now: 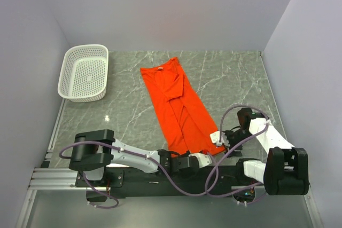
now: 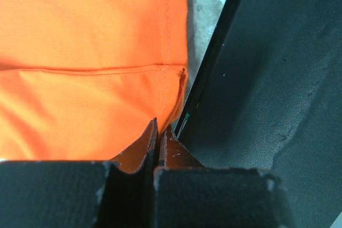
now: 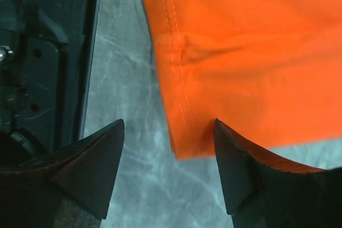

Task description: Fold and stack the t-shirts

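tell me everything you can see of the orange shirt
Bright orange-red soft cloth shirt, plain, folded lengthwise into a long narrow strip, lying flat and slanted on the marble table, collar end far, stitched hem near. The left fingers are shut on one hem corner; the open right fingers straddle the other.

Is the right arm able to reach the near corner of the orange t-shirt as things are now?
Probably yes. The right claw is open and the t-shirt corner lies between its jaws on the table; nothing blocks it.

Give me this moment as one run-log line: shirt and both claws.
t-shirt: folded to narrow strip, flat | left claw: shut on near hem corner | right claw: open around other hem corner
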Robot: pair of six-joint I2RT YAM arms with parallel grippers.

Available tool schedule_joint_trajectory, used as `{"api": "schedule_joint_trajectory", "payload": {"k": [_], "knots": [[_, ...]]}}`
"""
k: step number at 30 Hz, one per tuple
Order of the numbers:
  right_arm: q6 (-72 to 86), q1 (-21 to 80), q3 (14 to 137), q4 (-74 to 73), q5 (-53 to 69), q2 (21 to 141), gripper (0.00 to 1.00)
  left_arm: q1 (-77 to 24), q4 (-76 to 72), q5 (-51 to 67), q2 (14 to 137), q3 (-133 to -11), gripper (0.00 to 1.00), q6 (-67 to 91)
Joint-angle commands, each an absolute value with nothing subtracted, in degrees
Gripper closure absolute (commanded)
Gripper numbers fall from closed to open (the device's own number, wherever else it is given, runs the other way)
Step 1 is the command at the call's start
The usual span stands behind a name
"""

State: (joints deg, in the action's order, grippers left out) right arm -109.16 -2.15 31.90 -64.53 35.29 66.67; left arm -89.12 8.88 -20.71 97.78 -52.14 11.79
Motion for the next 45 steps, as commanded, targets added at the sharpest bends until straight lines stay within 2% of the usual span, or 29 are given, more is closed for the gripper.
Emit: {"api": "schedule_joint_trajectory", "payload": {"k": [1, 5, 6, 10, 13, 14, 20, 22, 26, 31, 36, 40, 45], "knots": [[-104.78, 2.89, 30.24, -55.82, 32.60, 65.48, 0.27, -89.12, 6.51, -18.28, 95.45, -51.33, 0.99, 13.53], [-100.74, 6.76, 29.45, -51.87, 30.06, 66.44, 0.39, -88.86, 5.54, -17.32, 94.75, -50.71, 0.99, 14.15], [-100.37, 7.29, 29.44, -51.33, 29.36, 66.79, 0.46, -88.77, 5.36, -16.97, 94.31, -50.54, 0.99, 14.15], [-96.25, 9.67, 28.30, -47.47, 25.58, 66.89, 0.61, -88.07, 3.61, -14.07, 92.73, -49.05, 0.99, 14.15], [-95.72, 9.67, 28.65, -47.81, 25.92, 66.62, 0.83, -86.76, 0.89, -10.21, 90.80, -46.68, 0.99, 14.33], [-95.02, 9.67, 29.44, -48.60, 27.49, 66.27, 1.00, -86.31, 0.44, -8.98, 89.66, -46.06, 0.99, 14.41], [-92.73, 9.58, 38.72, -57.10, 34.36, 67.14, 1.00, -77.10, -5.53, 5.16, 83.69, -41.14, 0.99, 14.76], [-89.67, 9.58, 43.04, -59.32, 36.21, 70.74, 1.00, -70.88, -6.93, 11.92, 82.36, -39.74, 0.99, 15.12], [-77.19, 9.67, 56.91, -56.80, 38.93, 81.35, 1.00, -60.58, -8.79, 17.74, 81.12, -39.02, 0.99, 15.47], [-61.04, 12.47, 69.15, -49.41, 38.32, 92.88, 1.00, -47.74, -10.19, 21.09, 83.14, -41.39, 0.99, 15.47], [-52.39, 16.78, 81.46, -42.98, 34.02, 103.70, 1.00, -37.21, -8.70, 19.07, 86.22, -45.70, 0.99, 14.94], [-46.77, 18.19, 92.25, -42.36, 31.38, 111.08, 1.00, -31.83, -7.65, 19.34, 88.32, -49.65, 0.99, 14.15], [-43.86, 18.54, 97.56, -41.49, 28.57, 116.89, 1.00, -29.27, -4.14, 19.16, 93.86, -55.97, 0.99, 12.66]]}}
